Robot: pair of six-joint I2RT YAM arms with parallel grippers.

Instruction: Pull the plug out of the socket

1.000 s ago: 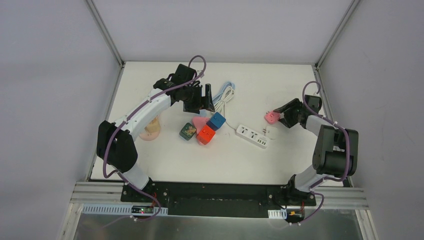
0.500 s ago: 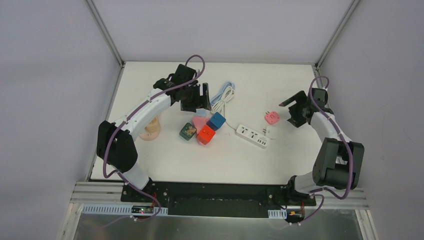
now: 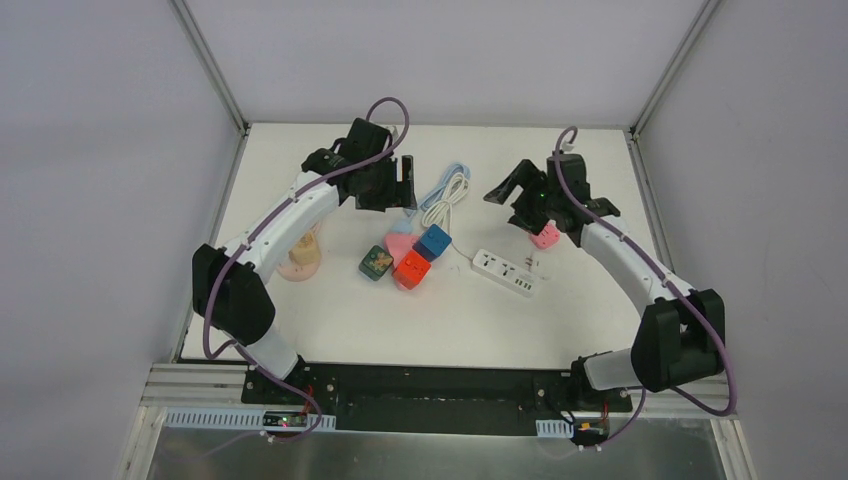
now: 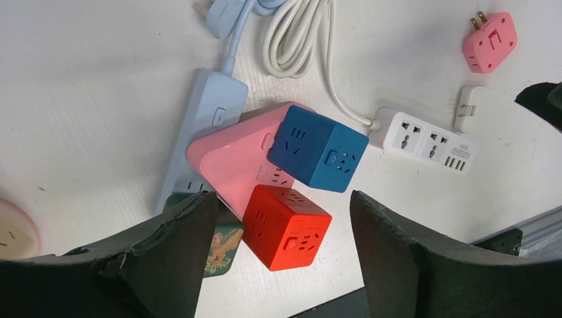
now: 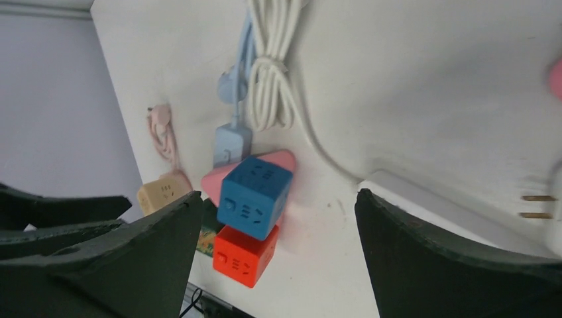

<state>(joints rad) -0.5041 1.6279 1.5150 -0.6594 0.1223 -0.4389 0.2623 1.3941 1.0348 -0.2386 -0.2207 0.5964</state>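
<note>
A pink socket block point(image 3: 398, 245) lies mid-table with a blue cube plug point(image 3: 434, 241) standing on it and a red cube plug point(image 3: 411, 268) just in front. My left gripper point(image 3: 405, 188) hovers just behind them, open and empty. In the left wrist view the red cube point(image 4: 286, 226) and blue cube point(image 4: 318, 147) lie between and beyond its fingers. My right gripper point(image 3: 505, 188) is open and empty, raised to the right of the cubes and pointing left. The right wrist view shows the blue cube point(image 5: 255, 195) and red cube point(image 5: 244, 255) between its fingers, farther off.
A white power strip point(image 3: 504, 272) lies right of the cubes, with a small pink adapter point(image 3: 545, 237) under the right arm. A light-blue strip point(image 4: 205, 112) and coiled white cable point(image 3: 447, 195) lie behind. A green item point(image 3: 376, 263) and a beige adapter point(image 3: 300, 258) lie to the left.
My right gripper has drawn away from the small pink adapter, which stays on the table, and swung left toward the table's middle. My left gripper has drifted slightly back.
</note>
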